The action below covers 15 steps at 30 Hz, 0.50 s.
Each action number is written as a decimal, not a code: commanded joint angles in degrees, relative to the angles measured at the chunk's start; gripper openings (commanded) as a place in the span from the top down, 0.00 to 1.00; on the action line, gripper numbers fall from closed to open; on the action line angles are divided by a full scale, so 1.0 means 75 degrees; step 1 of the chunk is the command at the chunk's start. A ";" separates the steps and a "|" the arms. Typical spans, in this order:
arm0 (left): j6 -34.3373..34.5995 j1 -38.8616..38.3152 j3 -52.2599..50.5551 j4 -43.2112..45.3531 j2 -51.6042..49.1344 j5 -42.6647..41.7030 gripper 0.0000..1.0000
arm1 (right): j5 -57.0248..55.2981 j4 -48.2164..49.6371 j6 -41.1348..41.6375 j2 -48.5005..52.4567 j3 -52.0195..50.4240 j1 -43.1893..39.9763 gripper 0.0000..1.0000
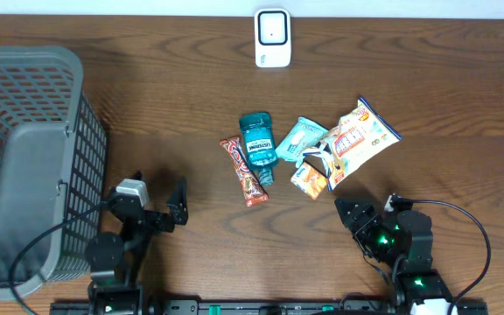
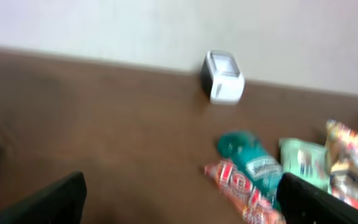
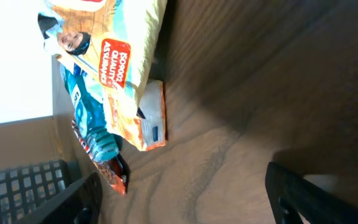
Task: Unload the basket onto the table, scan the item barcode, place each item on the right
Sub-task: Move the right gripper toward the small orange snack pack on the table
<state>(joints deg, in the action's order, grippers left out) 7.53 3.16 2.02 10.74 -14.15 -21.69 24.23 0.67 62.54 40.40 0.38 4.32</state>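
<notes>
At the far edge, the scanner [image 1: 272, 38] escapes the right wrist view.

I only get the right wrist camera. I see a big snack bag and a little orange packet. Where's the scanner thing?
Observer: The white scanner stands at the far edge of the table, beyond the pile, outside your picture.
Kid: What's the other arm doing?
Observer: The left gripper is open with nothing in it, on the near side of the table, apart from every item.
Kid: Is anything hiding behind the snack bag?
Observer: Yes, a pale green packet lies between the snack bag and the teal bottle.
</notes>
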 commanded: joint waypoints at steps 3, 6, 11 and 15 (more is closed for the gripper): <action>0.0122 -0.0032 0.0012 0.0565 -0.0009 0.0015 0.02 | -0.0277 0.0058 -0.0134 0.0015 -0.0009 0.0041 0.19; 0.0122 -0.0032 0.0012 0.0440 -0.0009 0.0015 0.02 | -0.0414 0.0064 -0.0143 0.0044 -0.0009 0.0131 0.19; 0.0122 -0.0032 0.0012 -0.0321 -0.0009 0.0015 0.02 | -0.0871 0.0472 0.0239 0.0382 -0.0009 0.0740 0.19; 0.0122 -0.0032 0.0012 -0.0711 -0.0009 0.0017 0.02 | -0.1448 0.1247 0.0519 0.0944 -0.0009 0.1413 0.19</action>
<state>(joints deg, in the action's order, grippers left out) 7.90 3.16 1.93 6.04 -14.15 -21.67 18.39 7.51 64.29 44.80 0.38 11.57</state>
